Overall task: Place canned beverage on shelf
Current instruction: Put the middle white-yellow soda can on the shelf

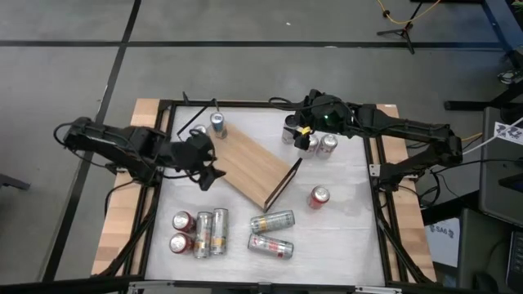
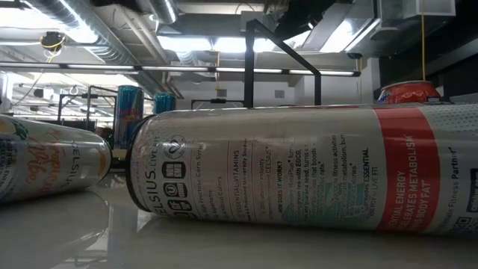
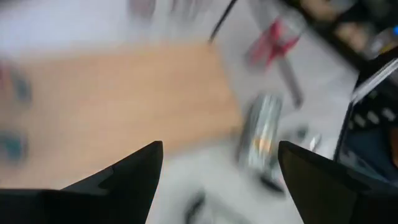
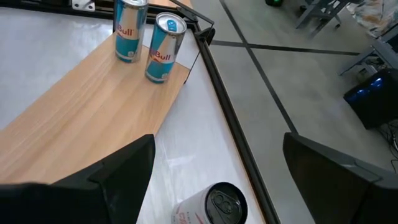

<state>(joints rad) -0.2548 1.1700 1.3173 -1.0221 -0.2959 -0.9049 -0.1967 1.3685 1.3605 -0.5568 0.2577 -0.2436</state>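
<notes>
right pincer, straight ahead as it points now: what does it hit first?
Likely the white can standing between the open right pincer fingers, just ahead. Past it lie the shelf board and two blue cans on its far end. Depth to the white can is unclear.

Two dark jointed arms, black wedge-shaped claw fingers (image 4: 112,177)

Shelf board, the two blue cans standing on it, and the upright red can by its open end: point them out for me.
shelf (image 1: 249,163), high view, middle of the wooden board.
blue cans (image 4: 164,48), right wrist view, side of the nearer can.
red can (image 1: 319,197), high view, its top.
</notes>
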